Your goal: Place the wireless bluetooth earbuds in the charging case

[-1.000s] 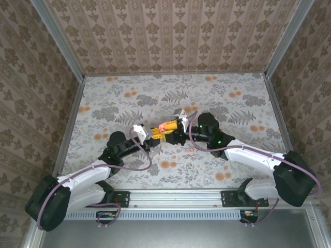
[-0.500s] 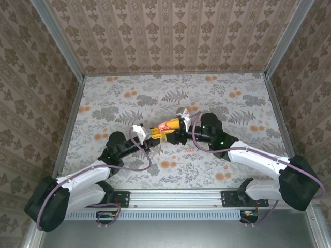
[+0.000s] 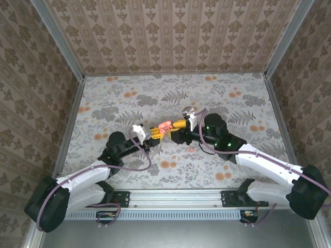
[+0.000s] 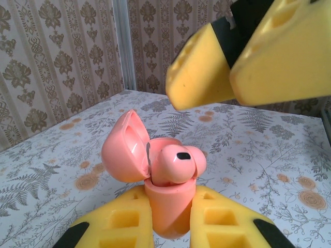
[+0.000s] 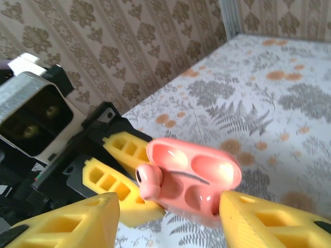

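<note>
My left gripper (image 3: 156,133) (image 4: 168,209) is shut on the base of the pink charging case (image 3: 164,126) (image 4: 170,201) (image 5: 207,178), and the case's lid stands open. One pink earbud (image 4: 176,163) (image 5: 150,181) sits in a socket, its rounded head sticking out above the rim. The socket beside it (image 5: 199,197) looks empty. My right gripper (image 3: 178,125) (image 5: 169,204) is open just right of the case, holding nothing. Its yellow fingers (image 4: 201,72) hang above the case in the left wrist view. A second small pink earbud (image 3: 191,149) lies on the table below the right gripper.
The floral tablecloth (image 3: 155,98) covers the table, with patterned walls on three sides and metal rails (image 3: 70,119) along the edges. Both arms meet at the table's middle. The left gripper's fingers (image 5: 119,170) and its wrist camera (image 5: 33,121) are close in front of the right gripper.
The right gripper has drawn back to the right, away from the case, and stands open. The pink earbud stays in the case. The left gripper has held still.
</note>
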